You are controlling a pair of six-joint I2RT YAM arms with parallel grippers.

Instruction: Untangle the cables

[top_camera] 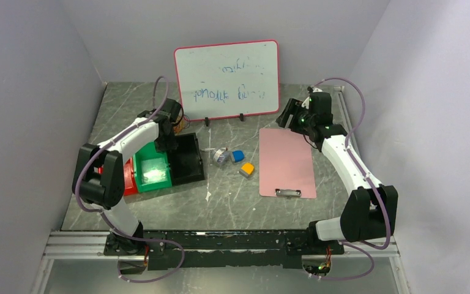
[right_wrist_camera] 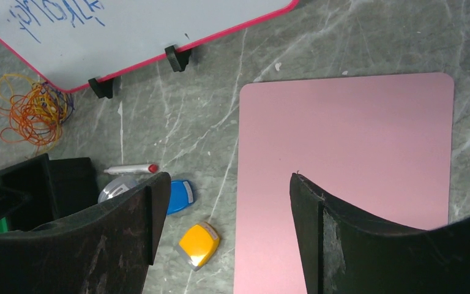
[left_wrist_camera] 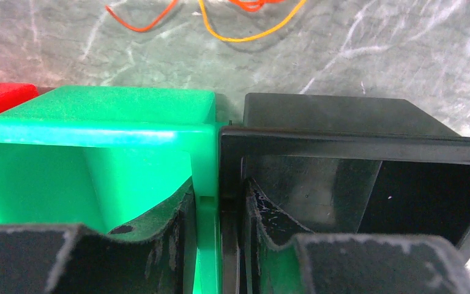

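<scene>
Left gripper [left_wrist_camera: 217, 245] fills the bottom of its wrist view. Its jaws stand at a narrow gap w/ no wire in them, and the abutting walls of the green bin [left_wrist_camera: 98, 116] & black bin [left_wrist_camera: 343, 116] show in that gap; can't tell if the jaws touch those walls. Beyond the bins a few orange & yellow strands lie on the counter [left_wrist_camera: 373, 55]. They belong to the cables [right_wrist_camera: 33, 113], which the right wrist view shows whole: one loose clump of orange, yellow & some dark loops all mixed, just beside a lower corner of the whiteboard [right_wrist_camera: 128, 24] and near the black bin. Right gripper [right_wrist_camera: 229, 184] hangs over the pink clipboard [right_wrist_camera: 349, 171], jaws wide, nothing held, well apart from the clump. Judgement: task not begun as far as seen, since no strand is separated & neither gripper is on a wire. Left to do: reach the clump, take a strand per gripper, pull the colours apart & lay each out on its own.
</scene>
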